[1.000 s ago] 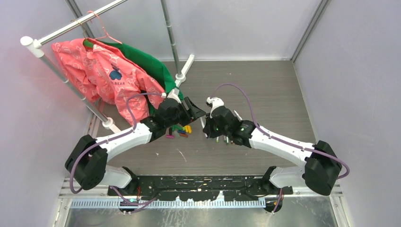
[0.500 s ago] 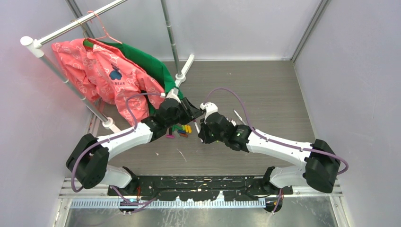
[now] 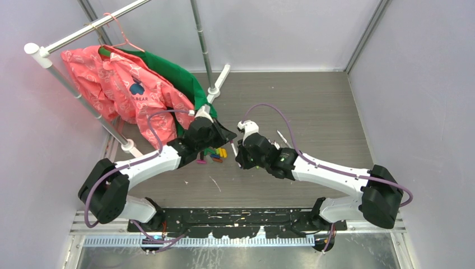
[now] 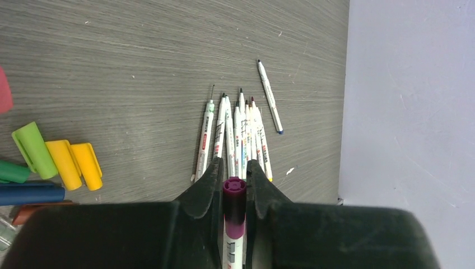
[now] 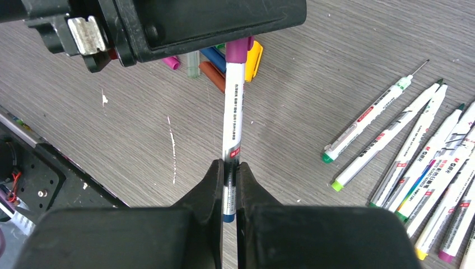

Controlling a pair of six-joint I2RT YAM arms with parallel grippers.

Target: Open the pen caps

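Note:
One white pen (image 5: 233,117) spans the gap between both grippers above the table. My left gripper (image 4: 233,168) is shut on its purple cap (image 4: 233,202), whose end shows between the fingertips. My right gripper (image 5: 230,167) is shut on the barrel's lower end, just above the blue tail. In the top view the two grippers, left (image 3: 228,135) and right (image 3: 240,150), meet at the table's middle. Loose pen caps lie to the left: green (image 4: 33,150), yellow (image 4: 63,163), orange (image 4: 87,165), blue (image 4: 31,193). Several uncapped pens (image 4: 241,140) lie in a bunch beyond.
A clothes rack stands at the back left with a pink garment (image 3: 120,84) and a green one (image 3: 179,75); its white foot (image 3: 218,81) reaches onto the table. One pen (image 4: 270,96) lies apart from the bunch. Grey walls close in at the right.
The right arm carried the pen to the left, up to the left gripper. The left jaws went from open to shut on the purple cap.

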